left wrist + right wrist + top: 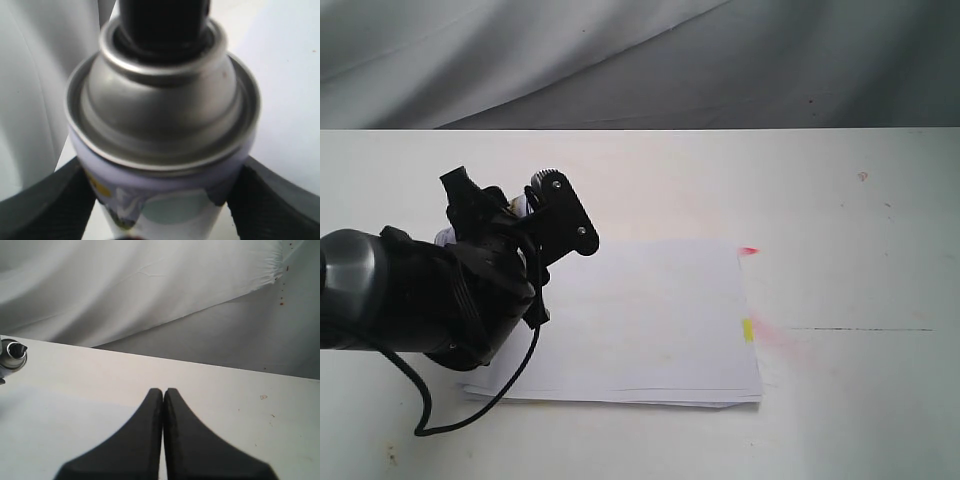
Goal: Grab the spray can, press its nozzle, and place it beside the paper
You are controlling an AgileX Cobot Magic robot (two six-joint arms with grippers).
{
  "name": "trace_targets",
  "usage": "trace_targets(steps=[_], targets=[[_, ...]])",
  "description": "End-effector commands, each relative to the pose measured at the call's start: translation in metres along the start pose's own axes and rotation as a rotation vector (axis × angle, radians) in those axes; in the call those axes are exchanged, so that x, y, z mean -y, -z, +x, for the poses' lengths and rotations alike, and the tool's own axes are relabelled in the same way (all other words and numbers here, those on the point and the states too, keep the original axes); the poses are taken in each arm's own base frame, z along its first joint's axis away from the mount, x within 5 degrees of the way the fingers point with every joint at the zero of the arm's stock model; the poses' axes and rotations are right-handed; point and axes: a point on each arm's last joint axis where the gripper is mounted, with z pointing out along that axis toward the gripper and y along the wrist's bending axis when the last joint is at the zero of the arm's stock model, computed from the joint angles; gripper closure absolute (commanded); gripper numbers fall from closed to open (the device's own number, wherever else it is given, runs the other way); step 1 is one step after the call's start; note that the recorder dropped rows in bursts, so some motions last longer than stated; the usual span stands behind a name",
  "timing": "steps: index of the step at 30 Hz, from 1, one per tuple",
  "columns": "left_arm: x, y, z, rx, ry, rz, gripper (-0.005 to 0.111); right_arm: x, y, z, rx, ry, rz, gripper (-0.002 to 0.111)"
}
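The spray can (165, 115) fills the left wrist view: a silver domed top above a white label with teal and orange dots. The black nozzle (162, 25) crowns it. My left gripper (162, 215) is shut on the can, one black finger (45, 210) pressed on each side of the body. In the exterior view the left gripper (515, 205) is by the far left corner of the paper (650, 320), and the arm hides most of the spray can (523, 205). My right gripper (163, 392) is shut on nothing, and the can's top (12, 354) shows far from it.
The white table (840, 200) carries the paper, which has yellow and pink marks (748, 328) along its right edge. A black cable (470, 410) hangs from the left arm over the paper's near left corner. Grey cloth (640, 60) hangs behind the table.
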Motion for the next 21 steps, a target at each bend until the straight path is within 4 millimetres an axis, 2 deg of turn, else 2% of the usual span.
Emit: trace_targets(steps=[1, 6, 10, 12, 16, 18, 21], targets=[[-0.007, 0.003, -0.004, 0.011, -0.006, -0.051, 0.107, 0.000, 0.000, -0.006, 0.073, -0.176, -0.005, 0.108], [-0.007, 0.003, -0.004, 0.011, -0.006, -0.051, 0.107, 0.003, 0.001, -0.012, 0.150, -0.415, 0.000, 0.108], [-0.007, 0.003, -0.004, 0.011, -0.006, -0.051, 0.107, 0.001, 0.000, -0.008, 0.097, -0.629, -0.021, 0.108], [-0.007, 0.003, -0.004, 0.011, -0.006, -0.051, 0.107, -0.002, 0.000, -0.007, 0.052, -0.674, -0.046, 0.108], [-0.007, 0.003, -0.004, 0.011, -0.006, -0.051, 0.107, -0.006, 0.003, -0.032, 0.044, -0.707, -0.092, 0.108], [-0.007, 0.003, -0.004, 0.011, -0.006, -0.051, 0.107, -0.006, 0.000, -0.053, 0.047, -0.729, -0.101, 0.108], [-0.007, 0.003, -0.004, 0.011, -0.006, -0.051, 0.107, -0.009, -0.010, -0.089, -0.013, -0.646, -0.119, 0.108]])
